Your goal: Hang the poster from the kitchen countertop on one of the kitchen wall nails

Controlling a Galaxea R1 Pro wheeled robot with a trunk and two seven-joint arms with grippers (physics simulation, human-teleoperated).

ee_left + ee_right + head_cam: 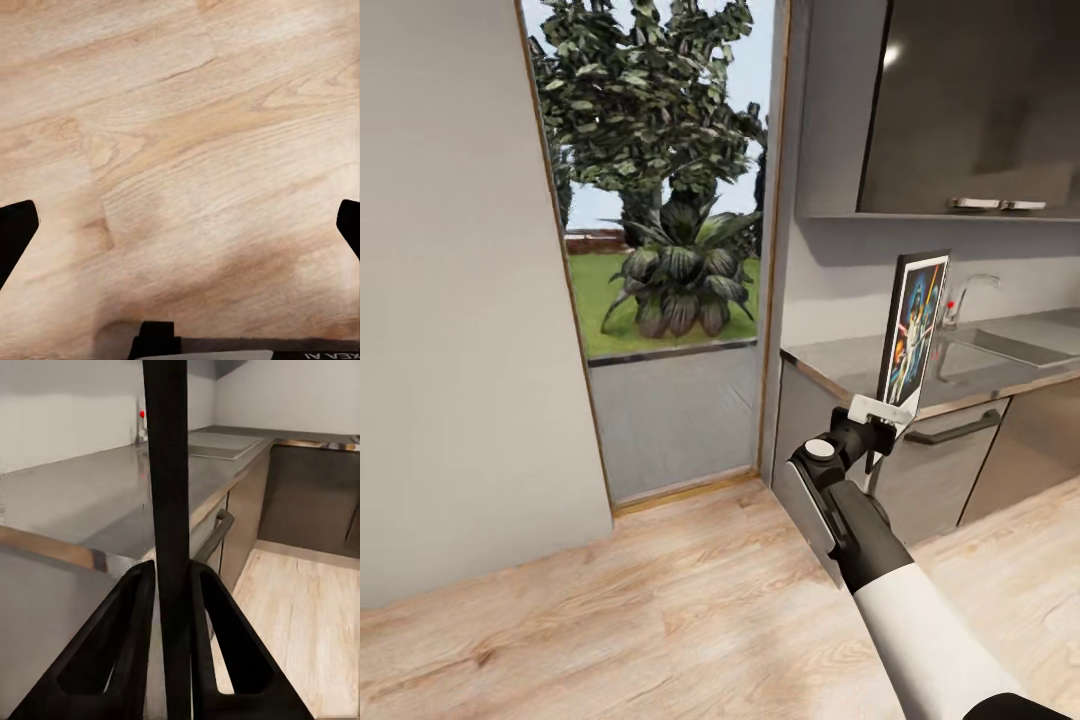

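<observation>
Pickup half looks done. Poster (913,328) up off the surface (860,362), held upright by its bottom edge in the right tool (883,410), lifted over the front corner of the surface near the doorway (660,250). From the right wrist cam, seen edge-on as a thin black frame (166,510) running straight up between the two fingers (124,645), which press against it on both sides, so clamped firmly on the frame by the look of it. Sink (1015,345) and tap (970,295) further back along the surface, upper cabinet (970,100) above.

Left tool (180,225) pointing down at the wooden floor (180,150), black fingertips (15,236) far apart at the edges of the left wrist cam, nothing between them, so spread wide and idle.

Still to do: the whole hanging part. No nail spotted anywhere on the pale grey wall (450,300) or the strip of wall above the surface; too tiny to make out at this range, or somewhere else entirely. Probably needs a turn or a drive to find one, then lining the frame up against the wall. Roughly halfway, at a guess. Grip at the very bottom edge looks a bit wobbly for a tall frame, so worth watching for tilt.
</observation>
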